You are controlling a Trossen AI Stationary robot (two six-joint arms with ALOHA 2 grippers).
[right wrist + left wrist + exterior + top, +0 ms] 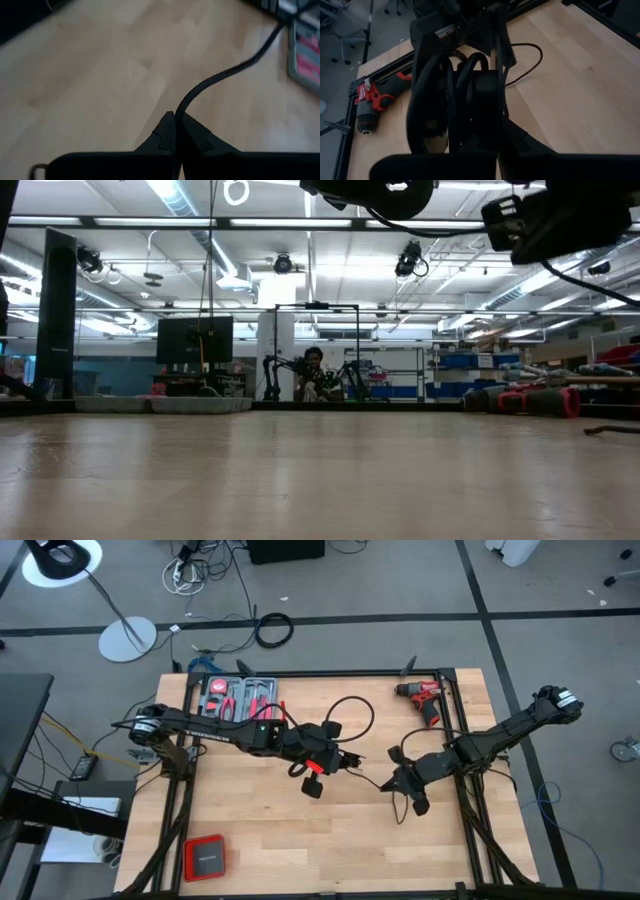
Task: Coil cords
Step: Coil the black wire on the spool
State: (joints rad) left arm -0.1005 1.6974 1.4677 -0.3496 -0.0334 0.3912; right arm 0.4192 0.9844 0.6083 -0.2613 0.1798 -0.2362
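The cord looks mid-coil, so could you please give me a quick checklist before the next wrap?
1. Right tool pinching the cord: ok, shut on it.
2. Left tool holding the loops: ok, cord wound around it in the left wrist view.
3. Cord span between the tools free of snags: ok.
4. Red drill clear of the cord: ok, apart.
5. Tool tray clear of the left arm: cannot tell.

drill: red drill (424, 698) lying near table's far right corner
tool case: open tool tray (238, 698) sitting at far edge, left of centre
red box: small red case (203, 858) lying near front left corner
floor: lamp base (127, 639) and black cable ring (273, 630) lying beyond table
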